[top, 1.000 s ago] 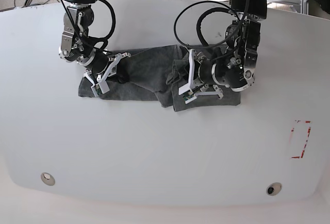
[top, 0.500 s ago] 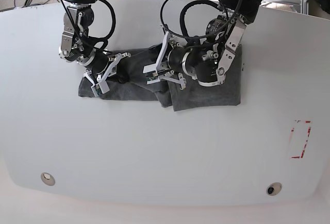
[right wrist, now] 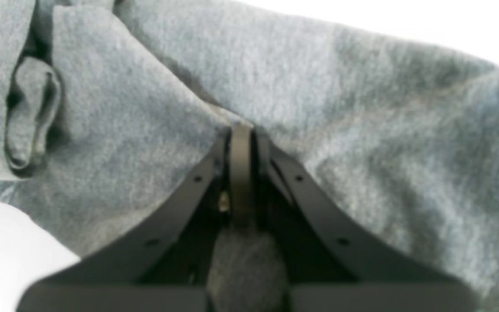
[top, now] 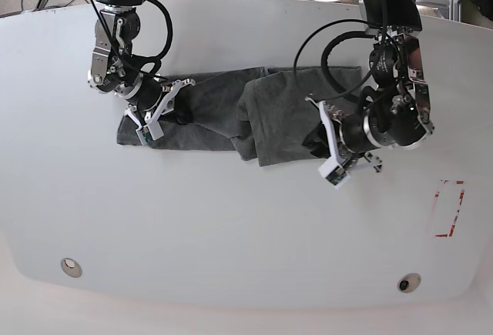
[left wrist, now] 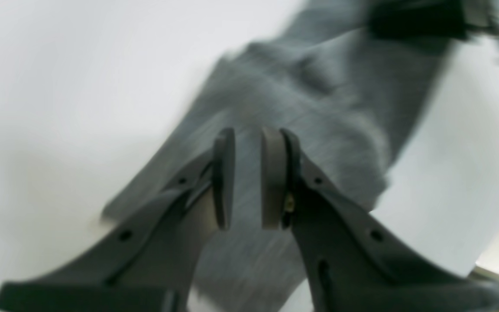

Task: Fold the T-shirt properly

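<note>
In the left wrist view the left gripper (left wrist: 247, 182) hangs over the blurred T-shirt (left wrist: 301, 112), its pads a narrow slot apart with nothing between them. In the right wrist view the right gripper (right wrist: 241, 173) is clamped shut, the grey cloth (right wrist: 319, 108) bunched at its tips; it seems to pinch a fold. From the base view the shirt (top: 231, 115) lies part-folded on the white table (top: 231, 227); the next move probably calls for a fresh grasp at its right edge.

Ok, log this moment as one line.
T-shirt: partly folded on table | right hand: shut on T-shirt | left hand: slightly open, empty, above T-shirt
</note>
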Robot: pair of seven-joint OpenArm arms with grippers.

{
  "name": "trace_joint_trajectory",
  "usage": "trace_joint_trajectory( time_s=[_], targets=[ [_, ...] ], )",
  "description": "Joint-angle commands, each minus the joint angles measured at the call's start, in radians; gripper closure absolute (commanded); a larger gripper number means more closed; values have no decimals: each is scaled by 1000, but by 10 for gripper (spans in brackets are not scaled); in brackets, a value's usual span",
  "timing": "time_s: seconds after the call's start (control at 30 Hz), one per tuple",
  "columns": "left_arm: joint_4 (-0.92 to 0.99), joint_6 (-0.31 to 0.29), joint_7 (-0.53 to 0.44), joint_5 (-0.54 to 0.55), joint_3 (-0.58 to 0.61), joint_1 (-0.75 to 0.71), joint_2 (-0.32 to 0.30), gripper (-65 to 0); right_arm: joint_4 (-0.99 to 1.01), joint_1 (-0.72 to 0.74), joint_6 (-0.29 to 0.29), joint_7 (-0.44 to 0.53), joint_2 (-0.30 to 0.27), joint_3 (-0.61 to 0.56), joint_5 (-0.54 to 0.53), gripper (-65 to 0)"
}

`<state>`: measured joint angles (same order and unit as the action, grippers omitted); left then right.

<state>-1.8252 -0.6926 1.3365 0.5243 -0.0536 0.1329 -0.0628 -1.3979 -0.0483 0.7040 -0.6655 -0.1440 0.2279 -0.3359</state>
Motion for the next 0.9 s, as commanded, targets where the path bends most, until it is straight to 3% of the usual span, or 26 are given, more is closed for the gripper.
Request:
trace_joint_trajectory(
  time_s=[0.0,0.37,0.7,0.8,0.87],
  targets=[
    [6,-6,-30,1,-71,-2,2,-86,1,0,-6,-50,-6,-2,47,-22],
    [186,-6,-99,-11,-187,-34,-32,-83,2,12,-6,-50,-4,-2,47,-25],
    [434,-6,-229,-13,-188,-42,-50,-83,-27,26,-6,-52,-4,-2,45,-35],
    [499,-6,-262,-13,-187,-42,-70,-83,-80,26,-6,-64,5,0,31,-113],
    [534,-6,-275,-13,-180,-40,-73,-83,-120,26,-6,-104,17,8,-7,-209]
  ],
)
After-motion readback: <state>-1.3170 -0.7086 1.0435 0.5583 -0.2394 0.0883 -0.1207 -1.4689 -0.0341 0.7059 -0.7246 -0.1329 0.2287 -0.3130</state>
